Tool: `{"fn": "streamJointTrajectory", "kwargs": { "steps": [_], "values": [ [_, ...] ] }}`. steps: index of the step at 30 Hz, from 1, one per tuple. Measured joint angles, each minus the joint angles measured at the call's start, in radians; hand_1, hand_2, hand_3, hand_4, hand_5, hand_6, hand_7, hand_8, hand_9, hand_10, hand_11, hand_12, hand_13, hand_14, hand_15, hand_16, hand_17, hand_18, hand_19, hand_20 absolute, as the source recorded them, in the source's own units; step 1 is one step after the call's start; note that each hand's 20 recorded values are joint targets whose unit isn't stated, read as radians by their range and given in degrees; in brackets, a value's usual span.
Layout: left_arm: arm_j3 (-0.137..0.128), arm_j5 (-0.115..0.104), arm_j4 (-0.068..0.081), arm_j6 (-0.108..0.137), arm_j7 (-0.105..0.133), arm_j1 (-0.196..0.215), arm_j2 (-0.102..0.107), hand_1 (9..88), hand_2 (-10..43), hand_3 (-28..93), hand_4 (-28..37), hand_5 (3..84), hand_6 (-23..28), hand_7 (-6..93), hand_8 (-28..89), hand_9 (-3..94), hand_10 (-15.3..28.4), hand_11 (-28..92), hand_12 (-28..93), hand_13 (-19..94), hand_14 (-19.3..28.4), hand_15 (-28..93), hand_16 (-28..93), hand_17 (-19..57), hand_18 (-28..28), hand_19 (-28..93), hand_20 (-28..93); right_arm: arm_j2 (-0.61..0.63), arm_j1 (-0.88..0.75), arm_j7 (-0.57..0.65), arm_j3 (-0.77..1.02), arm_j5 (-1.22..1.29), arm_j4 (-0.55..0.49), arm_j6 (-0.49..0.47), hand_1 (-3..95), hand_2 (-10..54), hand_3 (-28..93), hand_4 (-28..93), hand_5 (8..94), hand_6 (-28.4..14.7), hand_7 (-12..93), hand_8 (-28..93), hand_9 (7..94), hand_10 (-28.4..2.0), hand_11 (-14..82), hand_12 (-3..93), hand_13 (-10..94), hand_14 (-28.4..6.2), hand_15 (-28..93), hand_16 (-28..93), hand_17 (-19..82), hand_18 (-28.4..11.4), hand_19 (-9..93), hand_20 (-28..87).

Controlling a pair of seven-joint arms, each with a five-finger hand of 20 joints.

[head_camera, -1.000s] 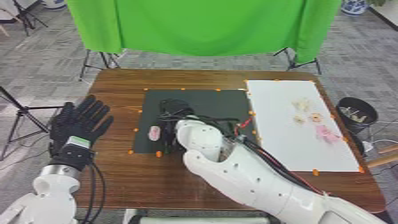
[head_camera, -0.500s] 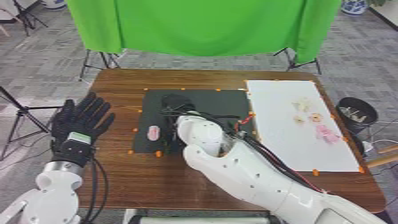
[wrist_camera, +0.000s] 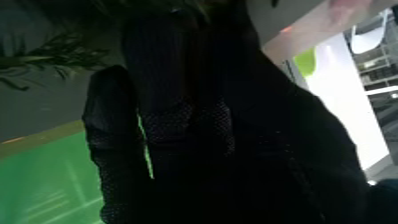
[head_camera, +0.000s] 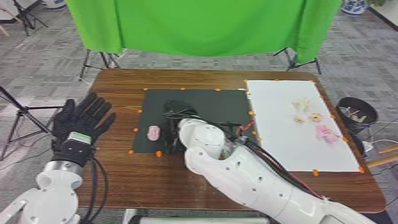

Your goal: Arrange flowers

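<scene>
Over the dark mat, right hand

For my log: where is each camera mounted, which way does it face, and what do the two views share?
Head view: on the robot's head, looking forward and down at the table; the left arm with the left hand and the right arm with the right hand show.
Right wrist view: on the right wrist, looking along the right hand towards green leaves.
Shared: the right hand and the green cloth.
</scene>
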Motion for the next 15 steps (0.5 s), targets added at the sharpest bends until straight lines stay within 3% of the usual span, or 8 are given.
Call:
{"fn": "streamJointTrajectory", "kwargs": {
  "steps": [3,8,15],
  "values": [
    [0.000,0.001,0.000,-0.001,-0.002,0.001,0.000,27.4,19.7,69,-28.3,44.9,9.6,19.8,-10,39.1,16.5,25,12,28,16.0,43,-9,-7.3,15.4,43,10,0.000,0.001,0.001,-0.005,0.001,-0.006,0.022,57.9,0.1,57,-28,69.6,-1.0,20,0,81.1,-10.0,15.8,26.2,79,-7.8,42,32,38,-21.6,80,29],
    [0.001,0.001,0.001,-0.005,-0.002,0.001,0.002,25.9,20.4,68,-28.3,44.9,9.7,19.6,-10,39.0,16.6,25,12,28,16.0,43,-9,-7.3,15.4,43,10,0.000,0.003,0.004,-0.007,0.004,-0.014,0.034,51.9,-6.6,60,-28,68.0,-1.4,20,-1,79.1,-11.3,19.2,20.6,78,-8.2,42,30,38,-21.9,79,26],
    [0.007,-0.001,0.002,-0.005,-0.002,0.000,0.003,25.8,20.4,68,-28.3,44.9,9.6,19.7,-10,39.0,16.6,25,12,28,16.0,43,-9,-7.3,15.4,43,10,0.002,0.004,0.003,-0.007,0.002,-0.024,0.046,46.7,-9.5,64,-28,66.7,-1.3,19,-12,75.9,-12.4,17.1,17.1,77,-8.6,40,27,37,-21.6,79,24]
  ]
}}
